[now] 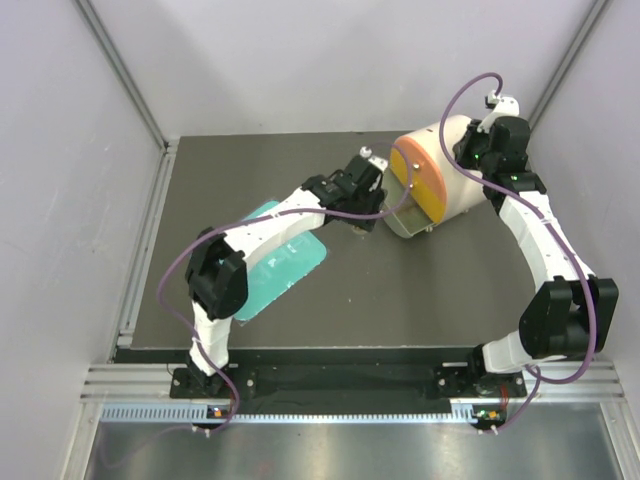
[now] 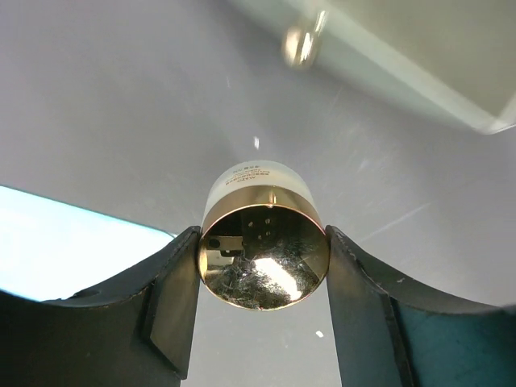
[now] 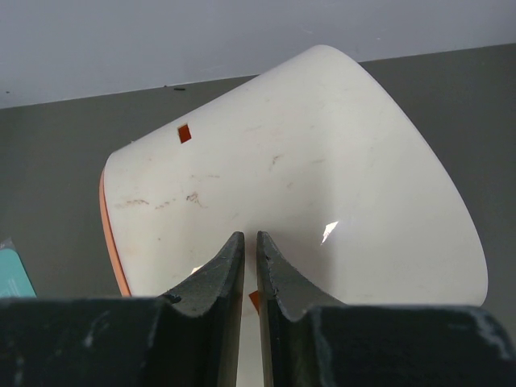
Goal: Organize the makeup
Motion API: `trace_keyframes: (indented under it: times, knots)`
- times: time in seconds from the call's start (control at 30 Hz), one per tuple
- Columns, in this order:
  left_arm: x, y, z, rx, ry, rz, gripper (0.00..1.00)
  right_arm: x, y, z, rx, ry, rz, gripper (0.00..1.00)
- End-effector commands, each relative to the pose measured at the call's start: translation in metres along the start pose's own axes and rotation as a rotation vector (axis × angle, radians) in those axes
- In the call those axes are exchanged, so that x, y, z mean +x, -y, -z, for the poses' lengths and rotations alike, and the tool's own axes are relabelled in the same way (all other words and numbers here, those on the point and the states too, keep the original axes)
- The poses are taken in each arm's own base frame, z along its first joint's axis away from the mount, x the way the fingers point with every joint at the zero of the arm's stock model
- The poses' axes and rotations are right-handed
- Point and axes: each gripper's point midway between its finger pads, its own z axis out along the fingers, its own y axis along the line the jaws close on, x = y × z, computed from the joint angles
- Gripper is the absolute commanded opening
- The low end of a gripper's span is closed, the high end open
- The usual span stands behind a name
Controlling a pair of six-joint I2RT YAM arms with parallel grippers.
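Observation:
A small round white jar with a gold cap [image 2: 262, 266] hangs above the dark table, its mirrored gold face toward the left wrist camera. My left gripper [image 2: 264, 274] is shut on it, one black finger touching each side. In the top view that gripper [image 1: 358, 222] hovers between the teal tray and the drum's pulled-out drawer [image 1: 405, 218], and the jar is mostly hidden under it. My right gripper [image 3: 251, 242] is shut, its tips against the curved white wall of the drum [image 3: 322, 185], at the drum's far side [image 1: 470, 150]. No other makeup shows.
The white drum [image 1: 445, 160] with its orange-yellow front lies on its side at the back right. Its drawer [image 2: 419, 56] and round knob [image 2: 298, 44] are just ahead of the left gripper. The flat teal tray [image 1: 280, 262] lies left of centre. Grey walls enclose the table.

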Motion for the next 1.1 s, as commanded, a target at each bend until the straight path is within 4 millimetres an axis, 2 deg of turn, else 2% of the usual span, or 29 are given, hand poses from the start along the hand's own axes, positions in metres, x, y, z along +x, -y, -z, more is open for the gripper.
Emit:
trace_keyframes:
  times: [0.0,0.17,0.3,0.37,0.7,0.93,1.07]
  knots:
    - [-0.095,0.009,0.052,0.066,0.286,0.054,0.0,0.049,0.01,0.001,0.021,-0.171,-0.003,0.13]
    - [-0.128,0.034,0.054,0.172,0.318,0.087,0.0,0.052,0.01,0.002,0.022,-0.177,-0.002,0.13]
    - [-0.138,0.054,0.049,0.261,0.325,0.11,0.0,0.051,0.009,0.002,0.018,-0.178,-0.003,0.13]
    - [-0.14,0.057,0.045,0.274,0.328,0.125,0.0,0.053,0.01,0.003,0.019,-0.183,-0.002,0.13]
    - [-0.142,0.067,0.02,0.315,0.344,0.179,0.0,0.055,0.008,0.003,0.009,-0.189,-0.004,0.13]
    - [-0.133,0.072,0.001,0.326,0.308,0.191,0.0,0.059,0.009,0.005,0.012,-0.197,-0.005,0.13]
    - [-0.123,0.075,-0.009,0.332,0.271,0.196,0.08,0.063,0.01,0.005,0.013,-0.202,-0.006,0.13]
